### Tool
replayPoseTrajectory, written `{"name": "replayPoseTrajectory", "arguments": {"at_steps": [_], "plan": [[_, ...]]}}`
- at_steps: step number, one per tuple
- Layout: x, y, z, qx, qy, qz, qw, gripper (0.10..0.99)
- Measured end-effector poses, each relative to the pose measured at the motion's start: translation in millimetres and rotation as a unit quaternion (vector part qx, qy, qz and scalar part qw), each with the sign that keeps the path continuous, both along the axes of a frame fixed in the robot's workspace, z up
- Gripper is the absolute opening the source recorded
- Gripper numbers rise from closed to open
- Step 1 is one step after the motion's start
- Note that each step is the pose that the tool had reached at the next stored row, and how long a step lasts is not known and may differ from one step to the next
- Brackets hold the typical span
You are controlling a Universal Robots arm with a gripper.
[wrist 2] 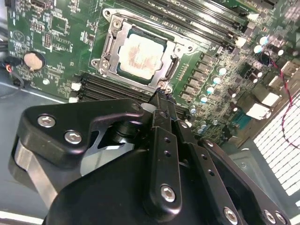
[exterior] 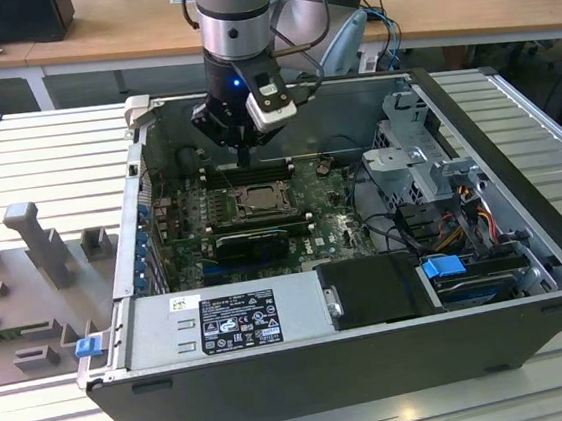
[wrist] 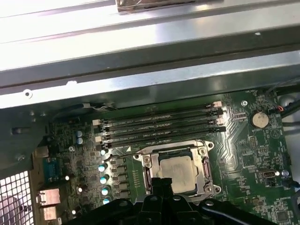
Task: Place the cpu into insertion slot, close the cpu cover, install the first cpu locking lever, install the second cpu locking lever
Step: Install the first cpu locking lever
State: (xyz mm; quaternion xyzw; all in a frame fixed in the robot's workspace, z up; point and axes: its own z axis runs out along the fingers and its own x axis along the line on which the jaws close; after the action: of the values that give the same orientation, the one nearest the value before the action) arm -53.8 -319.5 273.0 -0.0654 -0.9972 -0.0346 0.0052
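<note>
The cpu (wrist 2: 140,55) lies flat in the insertion slot (wrist 2: 120,71) on the green motherboard, its pale top showing through the cut-out of the silver cpu cover (wrist 2: 117,29), which lies down over it. In the first wrist view the cpu (wrist: 177,169) sits inside the cover (wrist: 151,158) too. My gripper (wrist 2: 159,91) is shut with nothing between its fingers. Its tip stands just off one corner of the slot, by a small metal hook there. In the exterior view the gripper (exterior: 243,159) hangs over the far edge of the slot (exterior: 257,199).
Long black memory slots (wrist: 159,125) run beside the socket, between it and the case wall (wrist: 150,56). A black heatsink block (exterior: 252,242), the power supply (exterior: 232,321), a drive cage (exterior: 422,160) and cables (exterior: 463,216) crowd the case.
</note>
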Motion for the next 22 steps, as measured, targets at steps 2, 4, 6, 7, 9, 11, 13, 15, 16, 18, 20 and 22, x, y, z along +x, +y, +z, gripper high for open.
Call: {"name": "replayPoseTrajectory", "arguments": {"at_steps": [2, 4, 6, 7, 9, 11, 13, 15, 16, 18, 20, 22], "plan": [[0.0, 0.0, 0.0, 0.0000, 0.0000, 0.011, 0.9999, 0.106], [0.0, 0.0, 0.0, 0.0000, 0.0000, 0.041, 0.9992, 0.106], [-0.3, 0.0, 0.0, 0.0000, 0.0000, 0.061, 0.9982, 0.106], [-1.1, 0.0, -0.1, 0.0001, -0.0001, 0.063, 0.9980, 0.106], [-5.2, 0.0, -0.1, 0.0001, 0.0000, 0.065, 0.9979, 0.106], [-6.3, 0.0, 0.0, 0.0001, 0.0000, 0.066, 0.9978, 0.106], [-7.2, 0.0, -0.1, 0.0003, 0.0000, 0.066, 0.9978, 0.106], [-7.6, 0.0, -0.1, 0.0005, 0.0000, 0.067, 0.9978, 0.106], [-8.1, 0.0, -0.1, 0.0006, -0.0001, 0.067, 0.9978, 0.106], [-8.2, 0.0, -0.1, 0.0006, 0.0000, 0.067, 0.9978, 0.106], [-8.5, 0.0, -0.2, 0.0007, 0.0000, 0.067, 0.9978, 0.106], [-8.7, 0.0, -0.2, 0.0008, -0.0001, 0.067, 0.9977, 0.106]]}}
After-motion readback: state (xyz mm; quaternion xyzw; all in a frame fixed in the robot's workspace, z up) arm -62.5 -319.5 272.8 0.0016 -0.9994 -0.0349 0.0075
